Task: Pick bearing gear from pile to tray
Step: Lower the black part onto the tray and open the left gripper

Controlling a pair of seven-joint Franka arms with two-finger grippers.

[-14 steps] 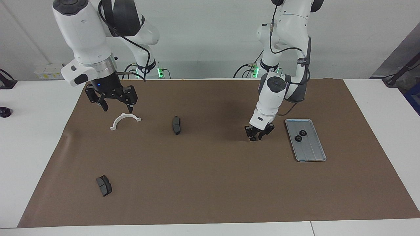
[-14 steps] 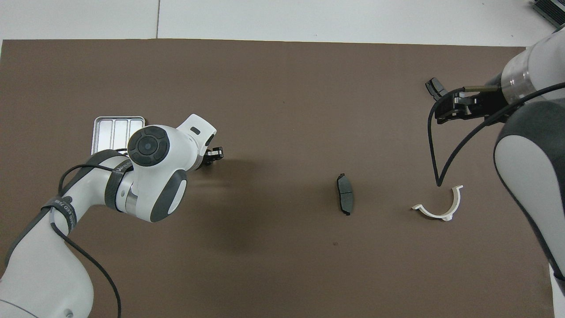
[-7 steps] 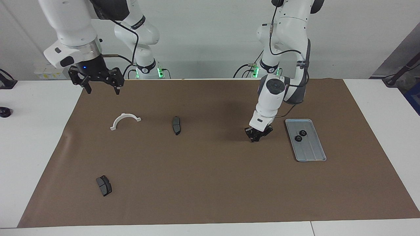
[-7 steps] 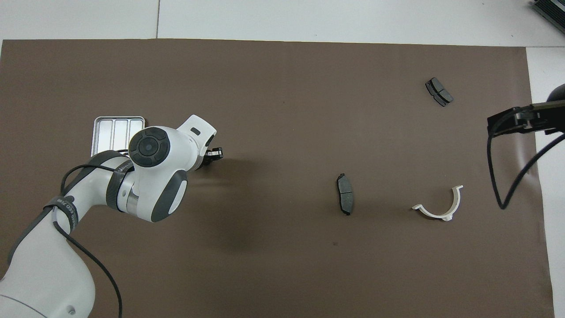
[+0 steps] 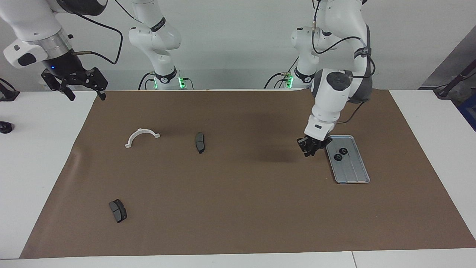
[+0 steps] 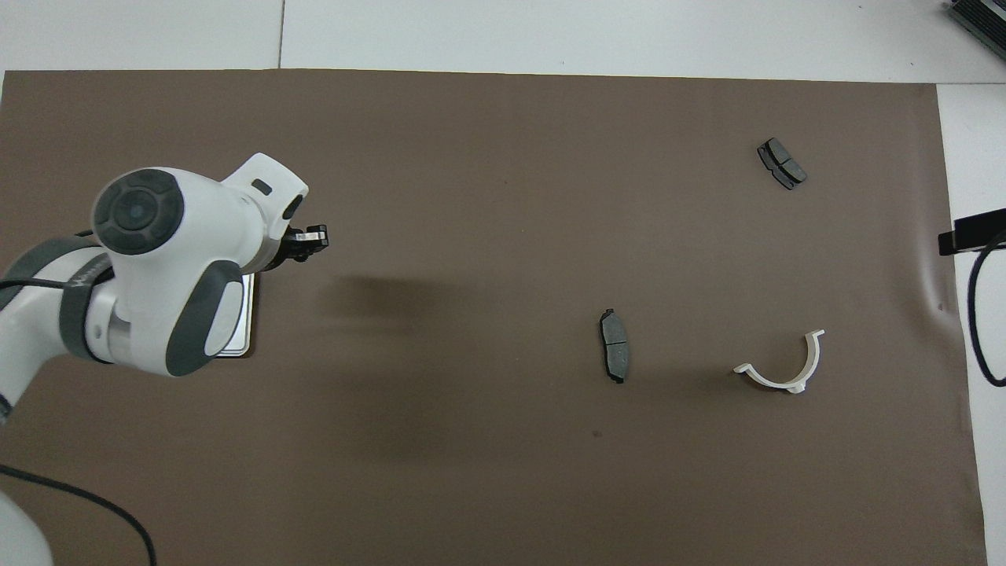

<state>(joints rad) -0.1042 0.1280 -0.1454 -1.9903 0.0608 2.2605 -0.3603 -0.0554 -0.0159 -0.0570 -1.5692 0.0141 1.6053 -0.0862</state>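
My left gripper hangs just above the mat beside the tray's edge that faces the right arm's end. Its fingers are shut on a small black gear, which they mostly hide. It also shows in the overhead view. Two black gears lie in the tray's half nearer the robots. In the overhead view my left arm covers the tray except for a sliver. My right gripper is open and empty, raised over the white table at the right arm's end.
A white half-ring bracket and a dark brake pad lie on the brown mat toward the right arm's end. A second brake pad lies farther from the robots.
My left gripper shut on the gear on the mat, lifted it and carried it to the tray's edge. My right gripper rose and withdrew from above the bracket to off the mat.
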